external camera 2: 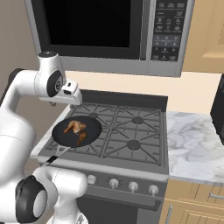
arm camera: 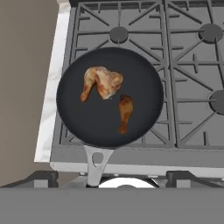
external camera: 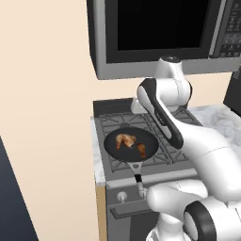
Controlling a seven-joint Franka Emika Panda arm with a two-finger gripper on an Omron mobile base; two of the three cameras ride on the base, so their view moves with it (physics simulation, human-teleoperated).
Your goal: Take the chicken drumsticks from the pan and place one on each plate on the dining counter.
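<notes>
Two glossy orange-brown chicken drumsticks lie in the round black pan on the stove's front left burner. The bigger lumpy piece is toward the pan's back left, and the slimmer one is close beside it, toward the front right. Both also show from the base cameras. The pan's handle points out over the stove's front edge. My gripper hangs well above the pan, open, with nothing between its fingers. The plates and the dining counter are out of view.
The gas stove has dark grates and front knobs. A microwave hangs low over it, just above my arm. Marble counter runs to the right, with a dark appliance at its edge. A bare wall closes the left.
</notes>
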